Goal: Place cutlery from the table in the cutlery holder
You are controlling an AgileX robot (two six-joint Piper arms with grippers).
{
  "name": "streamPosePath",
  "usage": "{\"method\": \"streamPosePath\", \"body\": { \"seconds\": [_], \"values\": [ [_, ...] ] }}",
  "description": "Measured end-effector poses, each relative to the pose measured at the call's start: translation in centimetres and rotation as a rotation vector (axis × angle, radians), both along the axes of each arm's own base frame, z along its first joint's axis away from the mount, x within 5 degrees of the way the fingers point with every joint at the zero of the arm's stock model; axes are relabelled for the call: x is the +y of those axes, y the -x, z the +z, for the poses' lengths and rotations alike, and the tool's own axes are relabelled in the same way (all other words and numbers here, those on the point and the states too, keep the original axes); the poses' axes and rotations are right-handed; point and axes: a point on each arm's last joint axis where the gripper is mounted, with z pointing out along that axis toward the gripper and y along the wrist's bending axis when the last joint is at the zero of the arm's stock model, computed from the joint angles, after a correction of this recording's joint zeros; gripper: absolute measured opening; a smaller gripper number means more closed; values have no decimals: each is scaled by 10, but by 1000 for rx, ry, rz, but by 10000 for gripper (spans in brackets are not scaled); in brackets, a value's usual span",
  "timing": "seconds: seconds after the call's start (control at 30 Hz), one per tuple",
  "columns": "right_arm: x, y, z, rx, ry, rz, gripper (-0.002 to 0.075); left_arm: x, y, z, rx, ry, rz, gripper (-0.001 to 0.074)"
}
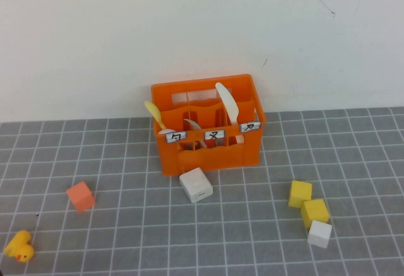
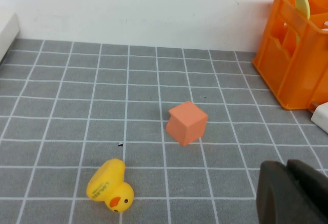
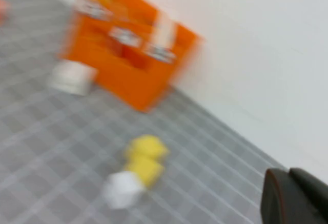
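Standing upright in the orange cutlery holder (image 1: pixel 208 143) on the desk (image 1: pixel 252 238), the white knife (image 1: pixel 227 107) looked light, stiff, slippery, best pinched mid-handle; left tool (image 2: pixel 294 193) and right tool (image 3: pixel 297 196) hung clenched, empty, well above the desk.

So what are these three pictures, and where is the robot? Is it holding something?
The robot has two arms with pinchers called grippers. One picture looks down from a camera above the grey table. The other two come from cameras on the robot's wrists. The dark shape in a corner is the left gripper in one and the right gripper in the other. Both are shut and hold nothing. On the table stands an orange cutlery holder with a white knife and a yellow spoon sticking out. Around it lie a white box, an orange cube, a toy duck, two yellow cubes and a white cube.
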Motion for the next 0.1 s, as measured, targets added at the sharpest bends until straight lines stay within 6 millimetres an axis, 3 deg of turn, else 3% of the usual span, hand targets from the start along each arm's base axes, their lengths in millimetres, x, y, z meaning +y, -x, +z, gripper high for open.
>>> {"method": "streamPosePath", "body": {
  "seconds": [0.1],
  "values": [
    [-6,-8,-15,-40,-14,-175,-1,0,0,0,0,0,0,-1]
  ]
}}
